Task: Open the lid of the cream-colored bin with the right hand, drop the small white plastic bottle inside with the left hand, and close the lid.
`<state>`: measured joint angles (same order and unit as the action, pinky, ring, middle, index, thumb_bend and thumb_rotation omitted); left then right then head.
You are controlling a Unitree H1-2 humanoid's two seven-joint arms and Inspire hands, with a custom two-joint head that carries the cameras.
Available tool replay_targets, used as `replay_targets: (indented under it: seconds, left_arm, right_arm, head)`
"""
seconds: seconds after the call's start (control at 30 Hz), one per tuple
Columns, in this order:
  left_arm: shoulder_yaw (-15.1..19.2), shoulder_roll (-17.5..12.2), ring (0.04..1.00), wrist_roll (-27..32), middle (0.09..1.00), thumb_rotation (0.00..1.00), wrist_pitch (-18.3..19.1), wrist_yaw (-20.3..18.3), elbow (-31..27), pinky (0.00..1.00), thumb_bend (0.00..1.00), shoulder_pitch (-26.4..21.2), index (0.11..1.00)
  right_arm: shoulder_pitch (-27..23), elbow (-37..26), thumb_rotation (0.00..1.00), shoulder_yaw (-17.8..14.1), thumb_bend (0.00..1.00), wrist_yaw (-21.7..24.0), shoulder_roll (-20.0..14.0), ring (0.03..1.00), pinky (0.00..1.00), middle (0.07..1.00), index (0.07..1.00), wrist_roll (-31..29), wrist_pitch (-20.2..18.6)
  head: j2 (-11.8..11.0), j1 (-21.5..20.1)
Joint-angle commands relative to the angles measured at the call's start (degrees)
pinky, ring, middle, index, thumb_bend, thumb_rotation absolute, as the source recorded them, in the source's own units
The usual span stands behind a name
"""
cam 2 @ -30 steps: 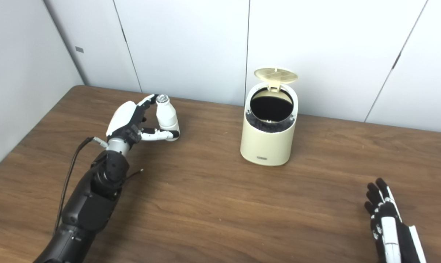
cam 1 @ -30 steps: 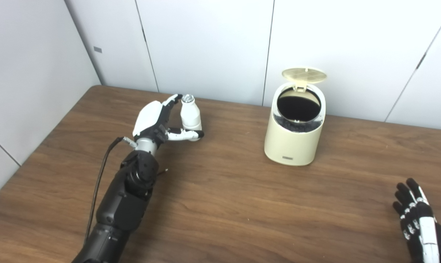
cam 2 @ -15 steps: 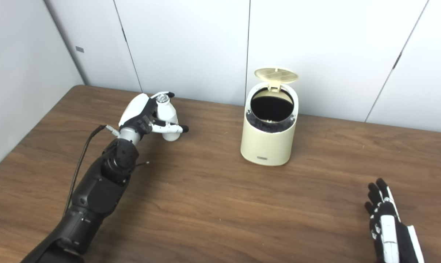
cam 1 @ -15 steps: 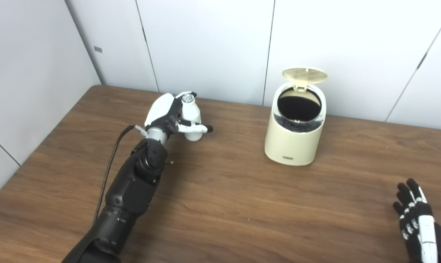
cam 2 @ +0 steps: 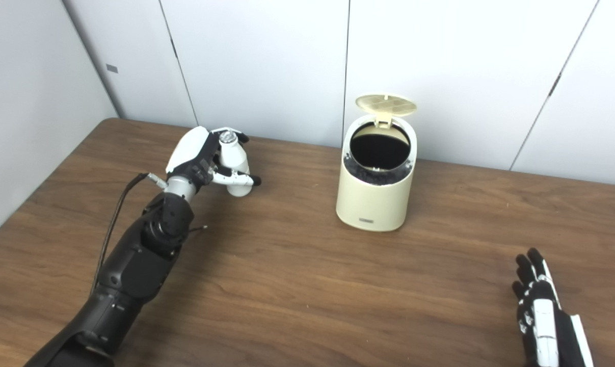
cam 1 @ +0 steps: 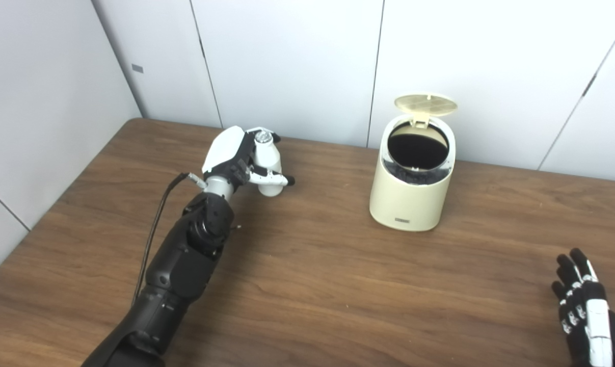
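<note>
At the left, the left hand is wrapped around the bottle, which stands upright at the back left of the table. The thumb crosses the bottle's lower front and the fingers curl round behind its neck, so the hand grips it from the left side. Whether the bottle's base touches the wood or sits just above it cannot be told. Its silvery cap faces up and is plain to see; the side toward the palm is hidden by the hand. No label or print can be made out on the bottle. A thin black cable runs along the left forearm.

Right of centre, well apart from the bottle, the bin stands near the back wall with its lid swung up and back, showing a ribbed underside. The inside is dark, and nothing in it can be told beyond a black liner edge at the rim. A small grey plate sits low on the bin's front; its writing is too small to read.

At the far right, the right hand lies near the table's front edge, fingers straight and a little spread, holding nothing. Its lower part is cut off by the picture's bottom edge.
</note>
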<state>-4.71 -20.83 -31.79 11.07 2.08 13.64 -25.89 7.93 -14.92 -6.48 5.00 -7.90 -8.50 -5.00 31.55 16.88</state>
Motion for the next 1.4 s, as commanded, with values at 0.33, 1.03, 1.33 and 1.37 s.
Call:
replay_targets:
  seconds: [0.33,1.03,1.33,1.37]
  left_arm:
    - [2.0,-1.1,0.427,1.9,0.485,0.0,-4.3,3.6,-1.0,0.41,0.54,-2.1,0.535]
    - [0.6,0.4,0.399,-0.7,0.476,0.0,-7.7,9.5,-7.2,0.36,0.49,0.1,0.49]
    - [-0.7,4.2,0.41,-4.3,0.489,0.0,-10.3,10.3,-19.1,0.39,0.48,0.4,0.496]
    - [-1.0,4.7,0.41,-4.7,0.486,0.0,-10.9,10.2,-20.2,0.39,0.48,0.2,0.496]
  right_arm:
    - [-1.3,-1.3,0.93,-0.6,0.53,0.4,-0.8,0.993,1.0,0.952,0.978,-1.4,1.0]
    - [-1.3,2.0,1.0,-0.4,0.47,0.6,-1.0,0.992,1.0,0.936,0.972,-1.5,3.3]
    - [-1.9,8.2,0.98,0.5,0.5,1.9,-1.3,0.975,1.0,0.919,0.956,-0.6,9.6]
    - [-1.9,8.7,0.98,0.7,0.51,1.8,-1.2,0.975,1.0,0.919,0.956,-0.4,9.9]
  head:
    - [0.5,0.1]
    - [0.3,-4.6]
    - [-1.5,-9.0]
    - [-2.0,-9.9]
